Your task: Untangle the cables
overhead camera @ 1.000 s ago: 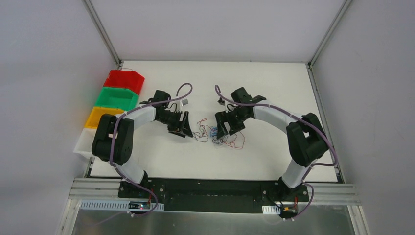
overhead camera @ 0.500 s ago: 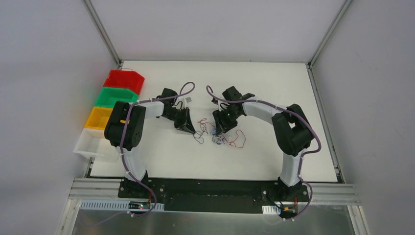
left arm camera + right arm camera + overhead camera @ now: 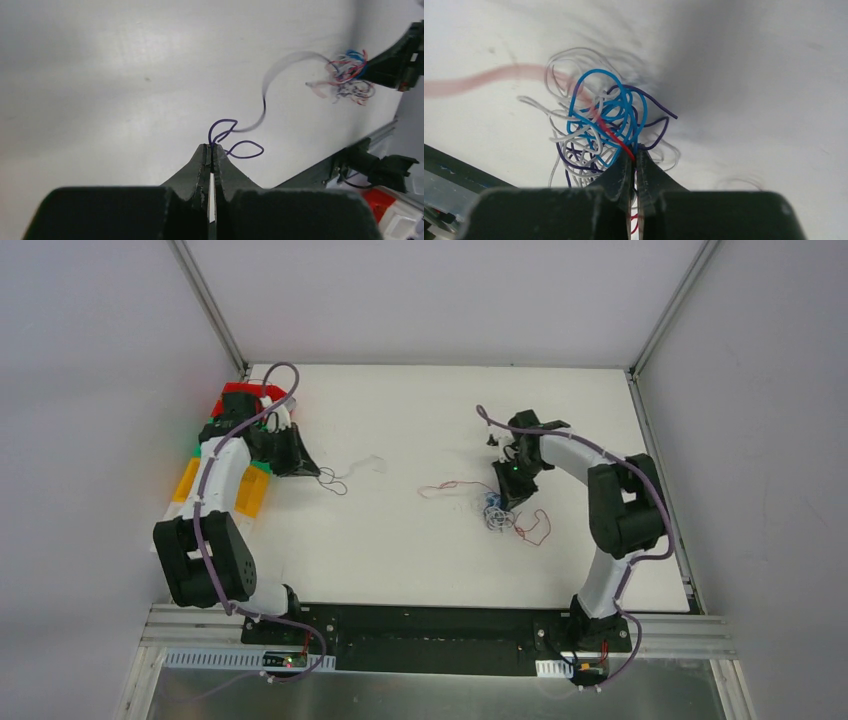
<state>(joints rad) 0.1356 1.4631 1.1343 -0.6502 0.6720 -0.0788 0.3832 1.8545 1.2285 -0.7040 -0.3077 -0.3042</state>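
While the left tool stands at 9 o'clock on the white counter, its jaws are pressed together on a purple cable. The cable's loops lie just beyond the fingertips, and its blurred tail runs toward 2 o'clock in the left wrist view. The right tool, at 3 o'clock from the counter's centre, is clamped on the tangle of blue, white, purple and red cables, which rests on the counter. One red cable trails from the tangle toward 9 o'clock. Purple loops and tangle lie well apart.
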